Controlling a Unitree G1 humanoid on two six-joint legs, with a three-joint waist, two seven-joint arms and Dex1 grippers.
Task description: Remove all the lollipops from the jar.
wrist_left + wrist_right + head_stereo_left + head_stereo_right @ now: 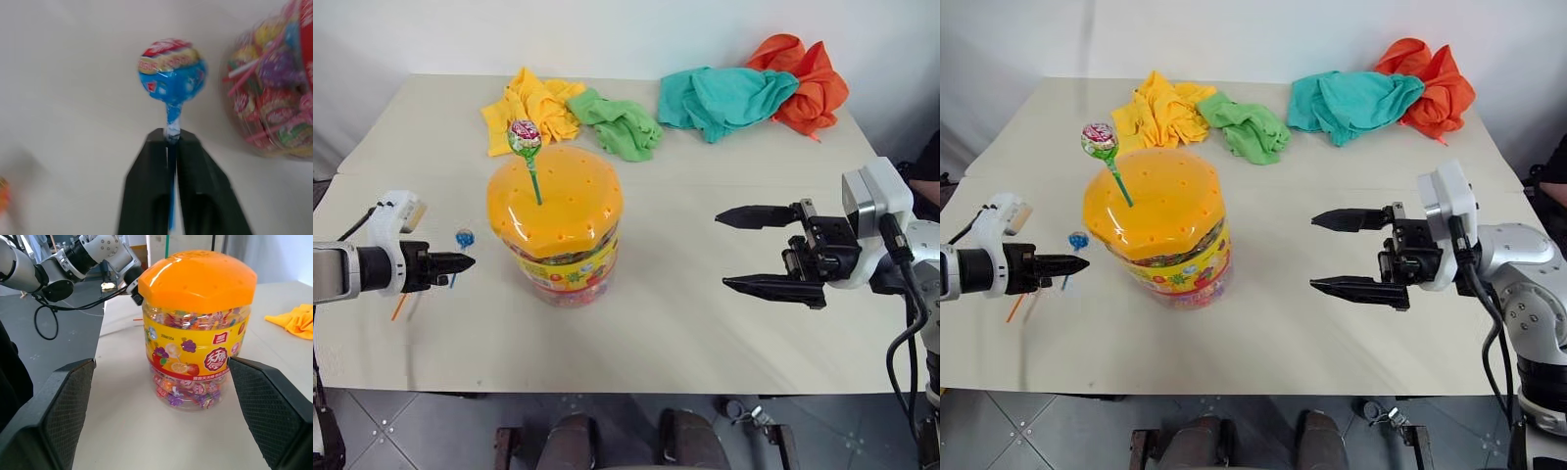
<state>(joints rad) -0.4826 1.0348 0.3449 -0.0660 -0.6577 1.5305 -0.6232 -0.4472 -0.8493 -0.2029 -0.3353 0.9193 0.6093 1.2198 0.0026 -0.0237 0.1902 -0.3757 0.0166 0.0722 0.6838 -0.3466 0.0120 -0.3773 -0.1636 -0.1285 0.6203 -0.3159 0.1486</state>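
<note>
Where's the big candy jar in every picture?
Left eye view: the jar stands mid-table.
Right eye view: mid-table, slightly leftward.
Left wrist view: beside the blue lollipop.
Right wrist view: between the right gripper's open fingers.
Shared landmark: the left gripper, beside the jar.

Glossy clear plastic jar point(195, 357), matt table point(705, 323)

We saw a green-stick lollipop point(525, 138) standing in the jar point(555, 223), our right gripper point(751, 252) spread beside it.

I'm over a beige table point(705, 323).
The jar point(558, 235) stands mid-table; yellow point(530, 110), green point(619, 122), teal point(724, 98) and orange cloths point(808, 73) lie behind it.
</note>
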